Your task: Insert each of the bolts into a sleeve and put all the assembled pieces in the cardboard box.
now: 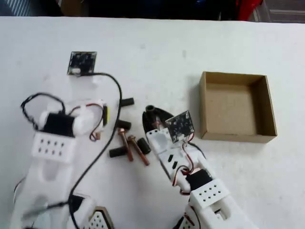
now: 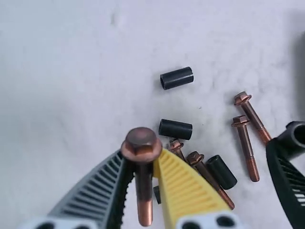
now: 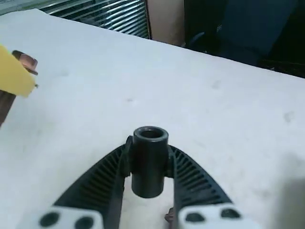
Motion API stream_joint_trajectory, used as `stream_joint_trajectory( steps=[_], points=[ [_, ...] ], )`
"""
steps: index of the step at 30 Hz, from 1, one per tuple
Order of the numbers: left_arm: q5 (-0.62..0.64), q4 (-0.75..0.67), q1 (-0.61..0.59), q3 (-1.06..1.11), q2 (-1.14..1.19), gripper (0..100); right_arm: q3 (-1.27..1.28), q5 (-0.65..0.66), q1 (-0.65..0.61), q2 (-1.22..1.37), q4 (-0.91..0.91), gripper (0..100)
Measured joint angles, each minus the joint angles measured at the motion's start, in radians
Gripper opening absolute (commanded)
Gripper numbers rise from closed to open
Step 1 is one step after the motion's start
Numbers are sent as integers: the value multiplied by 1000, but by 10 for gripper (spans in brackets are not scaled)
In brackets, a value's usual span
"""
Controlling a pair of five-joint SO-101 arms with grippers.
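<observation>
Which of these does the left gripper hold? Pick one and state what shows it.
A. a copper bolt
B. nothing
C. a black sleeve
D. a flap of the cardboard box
A: in the left wrist view the left gripper is shut on a copper bolt, clamped between its grey and yellow fingers, while the right gripper has the black sleeve.

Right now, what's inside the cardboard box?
Nothing that I can see: the cardboard box shows only its bare floor, with no bolts or sleeves in it. A thin strip of floor behind its near wall is hidden.
</observation>
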Motion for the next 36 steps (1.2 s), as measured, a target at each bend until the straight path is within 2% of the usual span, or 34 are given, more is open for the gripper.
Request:
stream_joint_trajectory(
  steps=[9, 13, 16, 21, 26, 31, 36],
  points=[
    [0, -123, 0, 157, -250, 20, 21, -5, -23, -11, -26, 16],
    [0, -184, 14, 238, -359, 20, 71, -5, -23, -118, -29, 16],
    [0, -193, 58, 272, -413, 20, 84, -5, -23, -242, 44, 16],
    [0, -216, 114, 273, -459, 20, 101, -5, -21, -476, 238, 16],
    [0, -229, 143, 262, -463, 20, 132, -5, -25, -674, 338, 16],
    [0, -229, 153, 178, -463, 20, 138, -5, -28, -686, 361, 17],
    [0, -229, 262, 89, -463, 20, 138, -5, -61, -686, 370, 17]
  ],
)
